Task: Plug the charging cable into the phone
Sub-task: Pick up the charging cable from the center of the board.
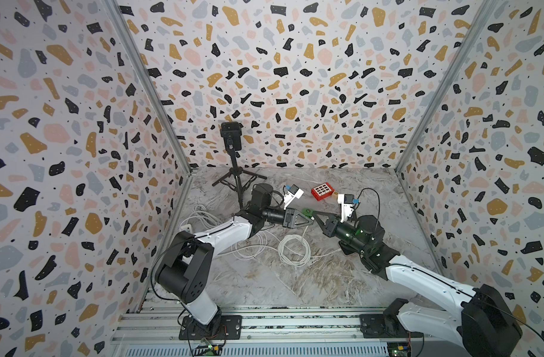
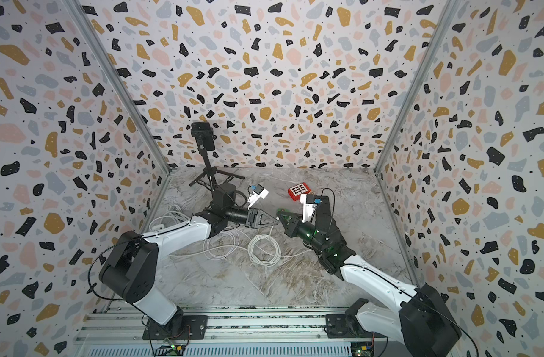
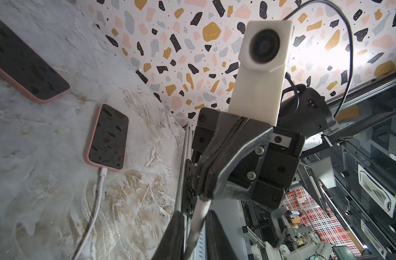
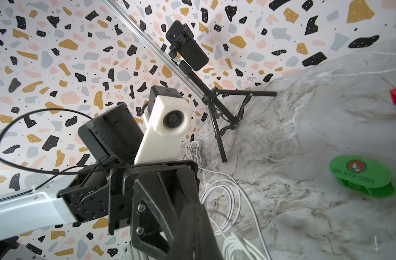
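Your right jaws are pinched shut on the white cable (image 3: 199, 208); your left jaws straddle it, barely parted, whether gripping I cannot tell.

Two pink phones (image 3: 108, 137), one tripod (image 1: 236, 172), one red box (image 1: 322, 191), one green toy (image 4: 361, 175)

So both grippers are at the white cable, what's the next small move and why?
Probably back the left gripper off the white cable: the right gripper is shut on its end, with the left fingers either side. One pink phone is plugged in; the second pink phone shows no cable.
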{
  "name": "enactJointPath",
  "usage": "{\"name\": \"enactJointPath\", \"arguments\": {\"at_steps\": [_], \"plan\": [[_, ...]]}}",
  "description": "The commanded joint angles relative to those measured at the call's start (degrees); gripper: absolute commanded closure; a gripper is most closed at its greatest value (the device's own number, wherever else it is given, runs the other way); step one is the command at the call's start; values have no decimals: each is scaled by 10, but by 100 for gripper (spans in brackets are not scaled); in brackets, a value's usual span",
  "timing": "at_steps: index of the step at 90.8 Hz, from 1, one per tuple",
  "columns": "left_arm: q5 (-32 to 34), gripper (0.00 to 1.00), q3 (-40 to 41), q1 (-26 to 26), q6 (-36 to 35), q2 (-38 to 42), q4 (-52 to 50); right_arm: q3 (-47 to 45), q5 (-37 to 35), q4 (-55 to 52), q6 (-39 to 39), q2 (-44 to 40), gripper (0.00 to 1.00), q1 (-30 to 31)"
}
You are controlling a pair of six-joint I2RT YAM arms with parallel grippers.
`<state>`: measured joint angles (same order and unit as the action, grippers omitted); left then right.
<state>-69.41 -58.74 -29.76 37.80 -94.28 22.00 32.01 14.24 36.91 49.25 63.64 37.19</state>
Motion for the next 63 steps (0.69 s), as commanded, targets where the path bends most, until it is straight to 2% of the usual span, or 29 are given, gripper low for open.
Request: {"name": "enactJointPath", "arguments": {"at_steps": [1,27,42,51,59,63], "plan": [[4,80,2,-14,17,-7,62,-6,-18,31,-2,-17,100,2],[-16,83,-23,-23,-43,-14,-16,-22,-31,38,-6,-36,100,-2],[-27,75,-28,-26,-50,-18,-26,-26,-36,36,-9,-48,100,-4],[-36,74,-32,-29,-54,-20,-31,-29,-36,39,-9,-50,100,-4],[-35,78,-33,-30,-60,-20,-38,-31,-35,41,-7,-50,100,-5],[-35,84,-34,-30,-60,-21,-39,-32,-33,43,-8,-49,100,-5]]}}
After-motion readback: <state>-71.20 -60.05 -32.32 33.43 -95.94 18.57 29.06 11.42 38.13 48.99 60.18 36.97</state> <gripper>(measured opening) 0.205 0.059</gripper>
